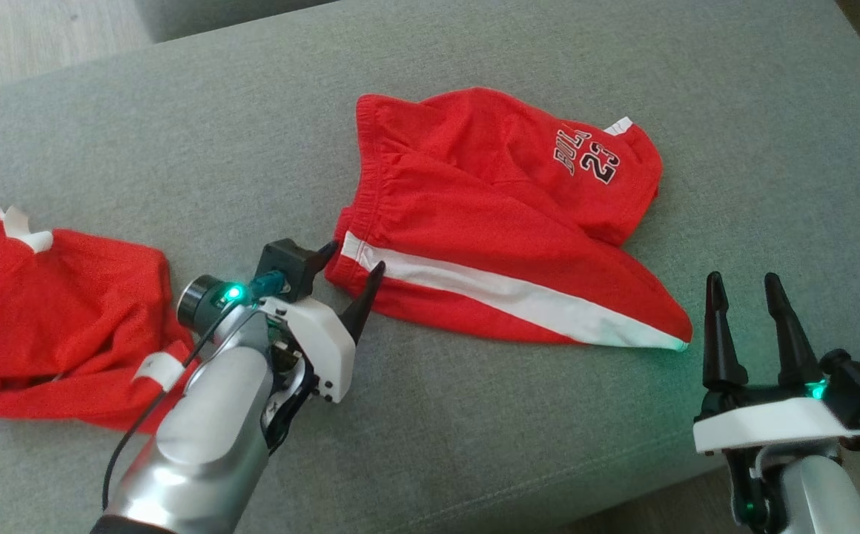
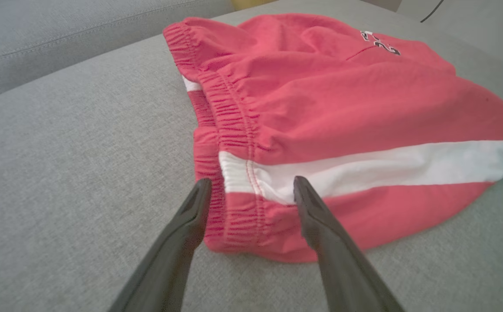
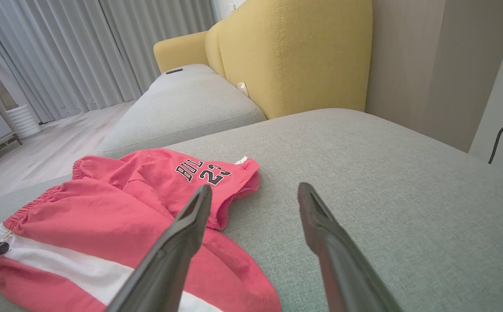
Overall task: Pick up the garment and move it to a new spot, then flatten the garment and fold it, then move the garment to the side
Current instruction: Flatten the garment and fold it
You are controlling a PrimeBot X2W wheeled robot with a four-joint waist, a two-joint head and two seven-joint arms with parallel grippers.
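The red basketball shorts [image 1: 489, 222] lie in the middle of the head view, spread loosely on the grey sofa cushion [image 1: 474, 445]. Their elastic waistband [image 1: 362, 163] is toward the centre-left and the leg hems toward the right. The long axis follows the white side stripe [image 1: 504, 293], which slants from the centre down to the lower right.

The left tool [image 1: 356, 255] is plainly the nearer one. It sits just left of centre, right at the lower corner of the waistband, its fingers spread wide and gripping nothing. In the left wrist view the two fingers stand on either side of the stripe's end at the elastic [image 2: 238, 173], so the cloth lies straight ahead of them. Whether the tips already touch the fabric I can't quite tell; they look just shy of it or barely brushing.

The right tool [image 1: 742, 277] stands at the lower right of the head view, also released and empty. It is near the stripe's far tip but apart from it.

A second red garment [image 1: 52, 311] lies crumpled at the left edge, behind the left arm.

I'd judge that the pickup turns on that waistband corner, with the left fingers closing on it.
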